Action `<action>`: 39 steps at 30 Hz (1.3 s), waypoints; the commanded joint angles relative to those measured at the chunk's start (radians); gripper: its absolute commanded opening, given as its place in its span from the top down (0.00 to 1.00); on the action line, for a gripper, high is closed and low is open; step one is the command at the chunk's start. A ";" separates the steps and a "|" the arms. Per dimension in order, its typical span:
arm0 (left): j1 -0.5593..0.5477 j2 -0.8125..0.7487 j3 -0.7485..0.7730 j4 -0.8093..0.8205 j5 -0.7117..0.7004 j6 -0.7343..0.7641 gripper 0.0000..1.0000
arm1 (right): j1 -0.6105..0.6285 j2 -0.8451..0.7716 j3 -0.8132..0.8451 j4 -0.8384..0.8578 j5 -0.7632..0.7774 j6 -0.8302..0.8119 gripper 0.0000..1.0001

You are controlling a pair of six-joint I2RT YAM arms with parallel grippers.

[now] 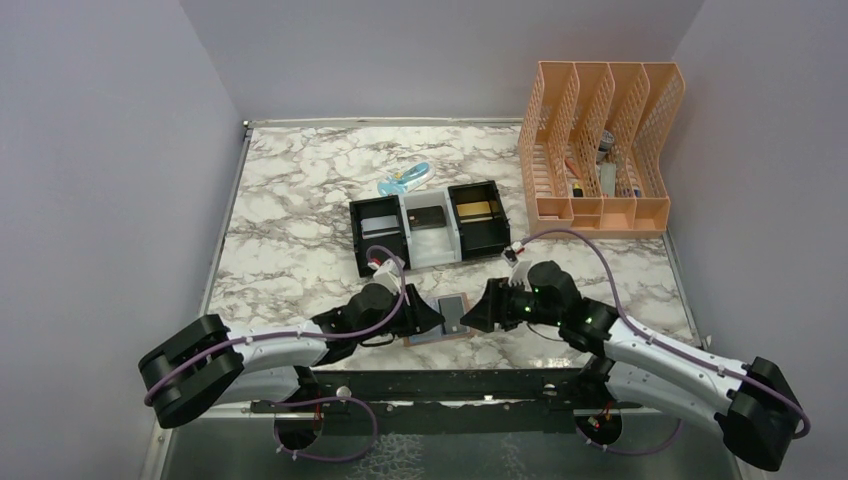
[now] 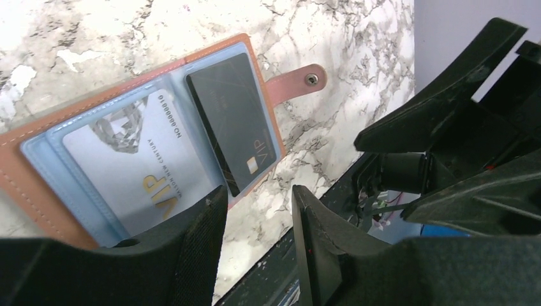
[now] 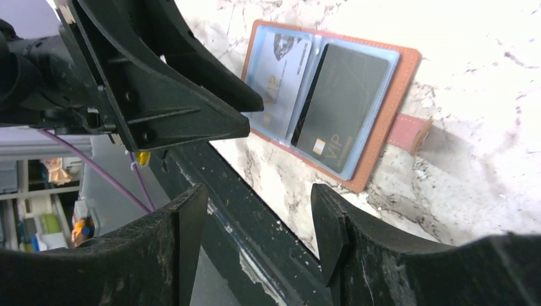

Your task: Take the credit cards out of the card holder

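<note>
The marbled desk point(image 1: 290, 200) fills the middle of the top view, and both arms reach in from the bottom corners to meet at its near edge, low in the centre of the frame. A peach slotted file rack point(image 1: 600, 150) stands at the upper right, and a black-and-white three-compartment tray point(image 1: 405, 235) sits just above centre; its middle compartment holds a dark card point(image 1: 428, 217) and its right one a gold-orange card point(image 1: 476, 209), while what lies in the left one is too small to make out. The card holder point(image 1: 453, 318) lies open and flat on the desk between the two arm tips. In the left wrist view the left fingers point(image 2: 198, 248) rise from the bottom edge, spread with only bare desk in the gap and nothing pinched; the holder stretches from the left edge to upper centre, and the tip of the left-hand finger overlaps its lower edge, though whether it touches cannot be told. In the right wrist view the right fingers point(image 3: 178, 242) are spread wide at the bottom of the frame and hold nothing; the holder lies apart from them at upper centre, with the other arm's black tip at upper left covering its left edge. A silvery VIP card point(image 2: 134, 166) sits in the holder's left pocket and a black VIP card point(image 2: 233, 121) in the right one, and the snap tab point(image 2: 300, 80) sticks out at the upper right
</note>
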 commanded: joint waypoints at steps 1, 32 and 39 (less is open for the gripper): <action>0.004 -0.024 -0.018 -0.025 -0.066 0.002 0.56 | 0.003 -0.027 0.010 0.016 0.138 -0.010 0.41; 0.003 0.171 0.088 0.042 -0.069 0.145 0.62 | 0.003 0.439 0.034 0.322 0.169 0.021 0.67; 0.004 0.267 0.116 0.082 -0.066 0.119 0.62 | 0.002 0.471 0.045 0.218 0.240 0.008 0.71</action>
